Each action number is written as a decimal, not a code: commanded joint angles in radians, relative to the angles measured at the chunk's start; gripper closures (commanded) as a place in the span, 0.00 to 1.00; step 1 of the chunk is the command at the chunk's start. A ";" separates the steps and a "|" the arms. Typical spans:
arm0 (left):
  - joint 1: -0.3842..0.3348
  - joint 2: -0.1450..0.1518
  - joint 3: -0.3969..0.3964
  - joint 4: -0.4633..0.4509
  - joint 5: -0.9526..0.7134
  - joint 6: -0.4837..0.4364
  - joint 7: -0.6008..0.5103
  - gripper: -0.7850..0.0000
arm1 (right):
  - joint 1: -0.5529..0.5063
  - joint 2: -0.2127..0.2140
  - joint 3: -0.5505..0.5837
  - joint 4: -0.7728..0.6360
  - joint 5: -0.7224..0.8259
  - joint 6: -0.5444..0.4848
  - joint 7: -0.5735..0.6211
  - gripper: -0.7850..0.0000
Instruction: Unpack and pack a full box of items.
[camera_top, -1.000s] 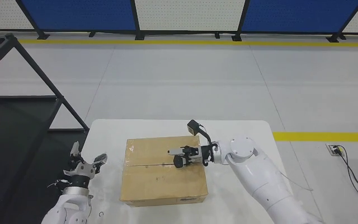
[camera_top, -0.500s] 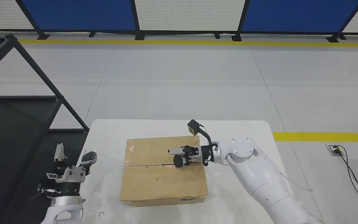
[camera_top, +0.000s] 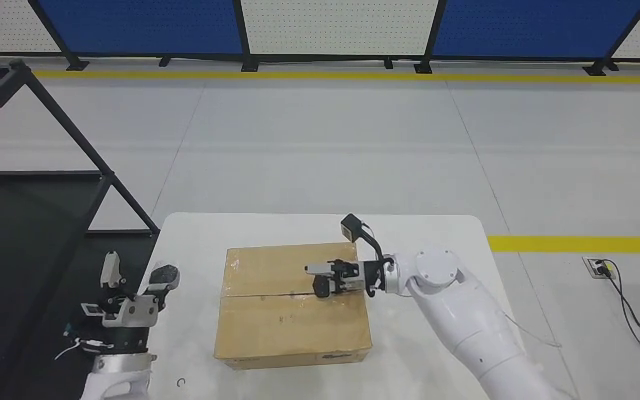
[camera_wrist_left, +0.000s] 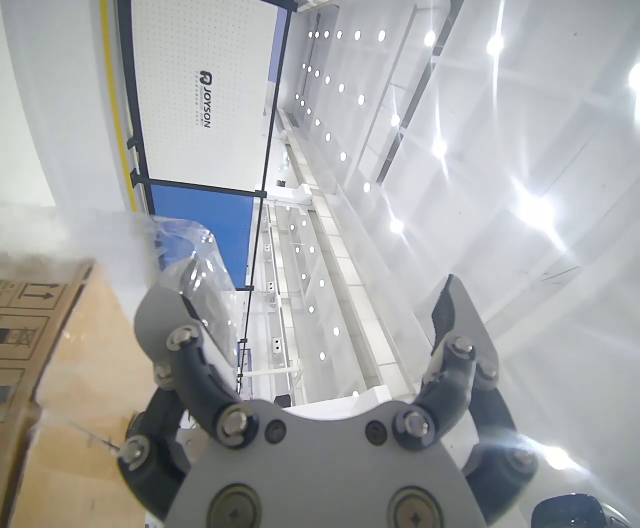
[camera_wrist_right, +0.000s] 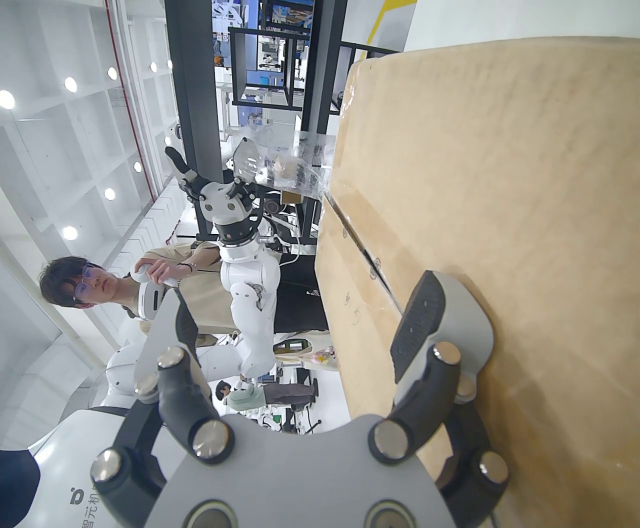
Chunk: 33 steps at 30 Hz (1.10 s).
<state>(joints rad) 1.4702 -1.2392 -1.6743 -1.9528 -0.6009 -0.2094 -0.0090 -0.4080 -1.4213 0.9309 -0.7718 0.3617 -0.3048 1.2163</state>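
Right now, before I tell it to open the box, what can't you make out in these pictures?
Inside the box: closed flaps hide it, every view.
Clear plastic by the left gripper: left wrist view, glare; what it is, whether it touches a finger, unclear.
Small dark speck on the table: top view, too small to name.

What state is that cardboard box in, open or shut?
Shut. Both top flaps of the cardboard box lie flat, meeting at a seam across the top. The right gripper sits above that seam, open.
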 joint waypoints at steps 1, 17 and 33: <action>0.002 -0.001 0.007 -0.015 0.030 0.000 0.001 0.00 | -0.005 0.002 0.003 -0.006 0.000 0.002 0.000 0.00; 0.026 -0.012 0.090 -0.118 0.210 0.000 -0.003 0.00 | -0.026 0.010 0.017 -0.036 -0.008 0.009 -0.003 0.00; -0.012 -0.016 0.170 -0.136 0.362 0.105 -0.053 0.00 | -0.030 0.012 0.020 -0.044 -0.010 0.014 0.001 0.00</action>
<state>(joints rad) 1.4618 -1.2552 -1.5110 -2.0890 -0.2562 -0.1126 -0.0570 -0.4388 -1.4094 0.9515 -0.8155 0.3524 -0.2904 1.2171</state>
